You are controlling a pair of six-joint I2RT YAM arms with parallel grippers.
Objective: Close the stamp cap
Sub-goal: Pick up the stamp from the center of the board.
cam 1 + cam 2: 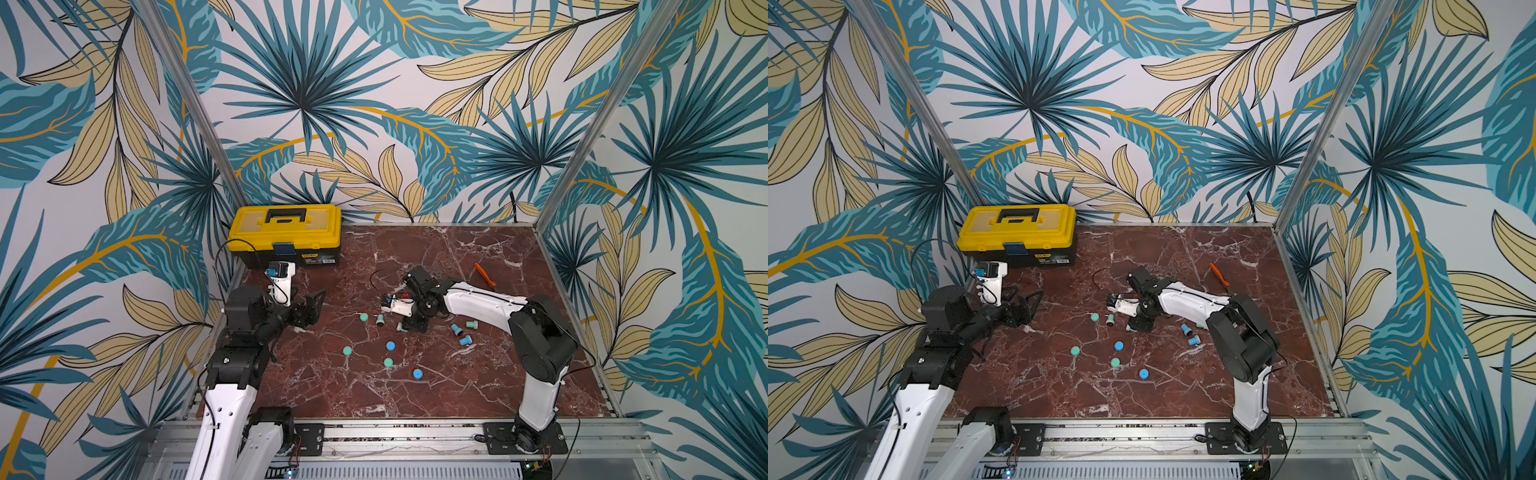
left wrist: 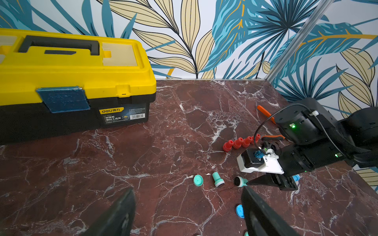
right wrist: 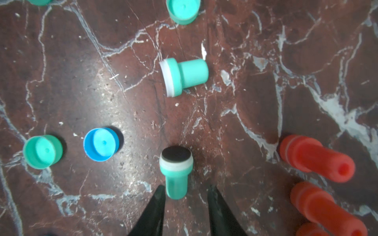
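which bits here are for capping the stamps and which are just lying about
For the job: green stamp at the right end effector; second green stamp; green caps; blue cap; blue stamps.
Lying about: yellow toolbox; orange-handled pliers.

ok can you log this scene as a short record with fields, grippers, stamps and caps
green stamp: uncapped, dark pad exposed, lying on the table
right gripper: open, jaws either side of that stamp's handle, not clamped
left gripper: open, empty, apart from the stamps
second green stamp: uncapped, on its side
green caps: three loose on the table
blue caps: two loose
red stamps: four in a row
toolbox: lid down, back left
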